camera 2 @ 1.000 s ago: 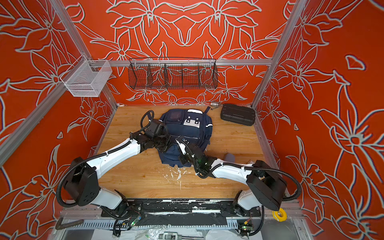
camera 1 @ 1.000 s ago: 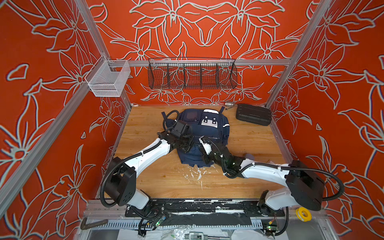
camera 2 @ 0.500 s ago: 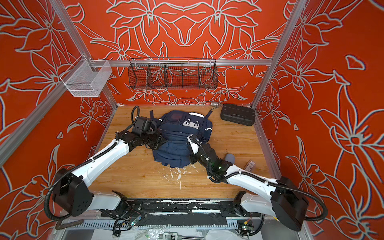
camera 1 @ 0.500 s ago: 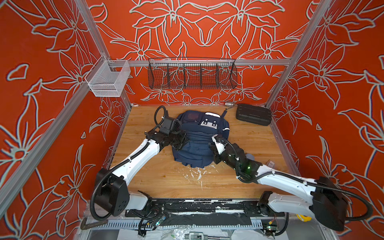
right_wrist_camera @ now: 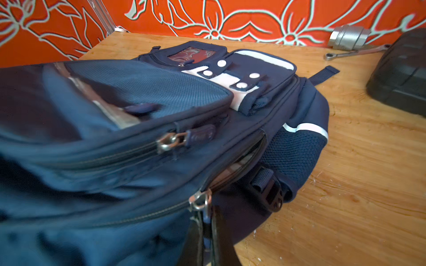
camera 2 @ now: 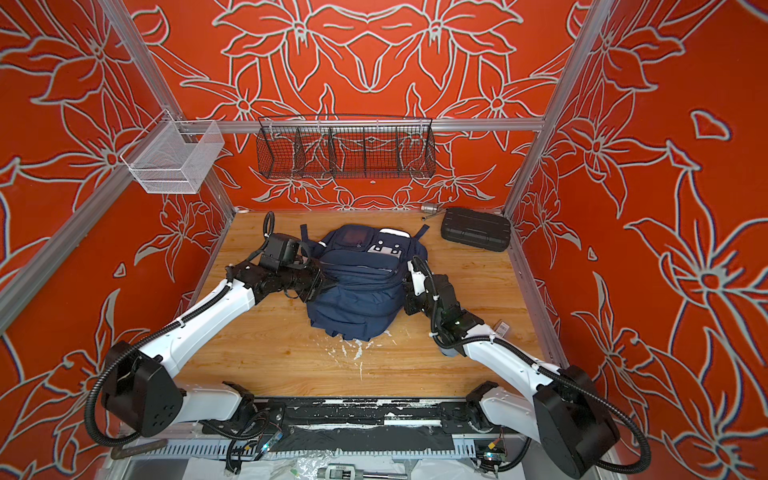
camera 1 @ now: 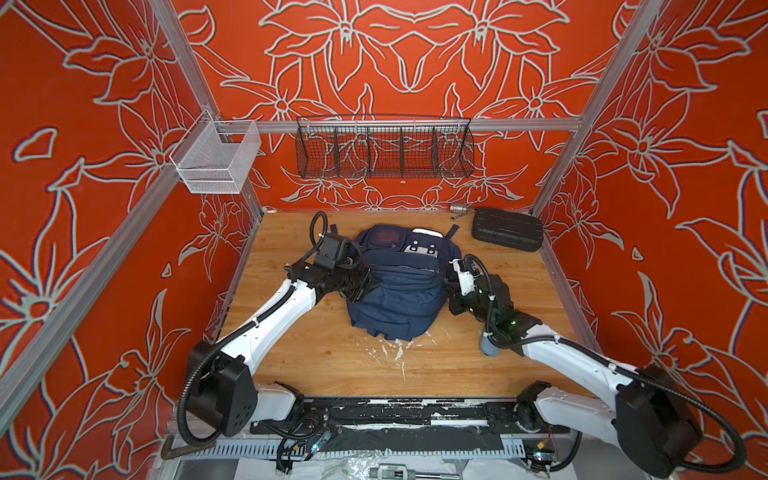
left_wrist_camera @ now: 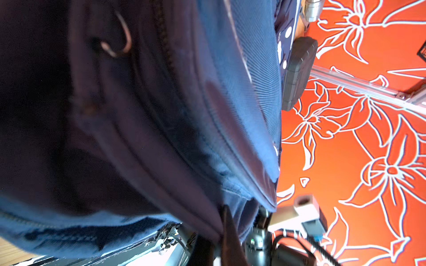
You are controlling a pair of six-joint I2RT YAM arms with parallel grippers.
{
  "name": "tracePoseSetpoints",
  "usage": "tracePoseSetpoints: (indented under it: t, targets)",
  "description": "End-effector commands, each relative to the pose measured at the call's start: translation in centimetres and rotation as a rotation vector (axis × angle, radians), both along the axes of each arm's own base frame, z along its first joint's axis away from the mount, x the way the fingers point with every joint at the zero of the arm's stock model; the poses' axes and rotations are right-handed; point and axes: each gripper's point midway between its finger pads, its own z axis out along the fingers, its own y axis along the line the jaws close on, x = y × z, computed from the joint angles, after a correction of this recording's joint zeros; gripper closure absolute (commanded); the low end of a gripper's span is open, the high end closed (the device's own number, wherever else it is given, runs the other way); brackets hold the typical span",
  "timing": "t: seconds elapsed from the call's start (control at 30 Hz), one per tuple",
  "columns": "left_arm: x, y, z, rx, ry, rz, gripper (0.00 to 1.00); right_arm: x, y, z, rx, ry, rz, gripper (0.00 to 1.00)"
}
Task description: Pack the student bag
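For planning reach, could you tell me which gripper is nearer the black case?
Right. The right gripper is at the student bag's right edge, in front of the black case; the left gripper is across the bag, at its left edge.

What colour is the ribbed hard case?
Black; the case shows best in a top view.

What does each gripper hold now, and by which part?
The left gripper pinches the student bag by its side fabric; the right gripper seems shut on a zip pull of the bag.
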Motion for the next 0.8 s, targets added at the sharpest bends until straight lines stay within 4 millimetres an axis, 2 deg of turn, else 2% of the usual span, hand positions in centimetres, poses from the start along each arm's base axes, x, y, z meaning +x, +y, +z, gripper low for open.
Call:
tracePoseSetpoints:
  t: [0.0, 0.17, 0.37, 0.63, 0.77]
  targets:
    - [-0.5, 2.0, 2.1, 0.017, -0.033, 0.016, 1.00, 2.6, -5.0, -1.0, -0.023, 0.023, -0.210, 1.00]
    - [-0.9, 2.5, 2.2, 0.009, -0.033, 0.025, 1.00, 3.9, -5.0, -1.8, 0.013, 0.055, -0.148, 1.00]
    - [-1.1, 3.5, 2.3, 0.009, -0.034, 0.048, 1.00, 5.0, -4.9, -1.4, 0.060, 0.024, -0.068, 1.00]
    - [-1.4, 4.3, 2.2, 0.017, -0.034, 0.074, 1.00, 6.8, -5.9, -2.9, 0.072, 0.107, -0.127, 1.00]
    - [-1.5, 4.2, 1.7, -0.002, -0.026, 0.081, 1.00, 7.2, -6.1, -3.0, 0.063, 0.115, -0.140, 1.00]
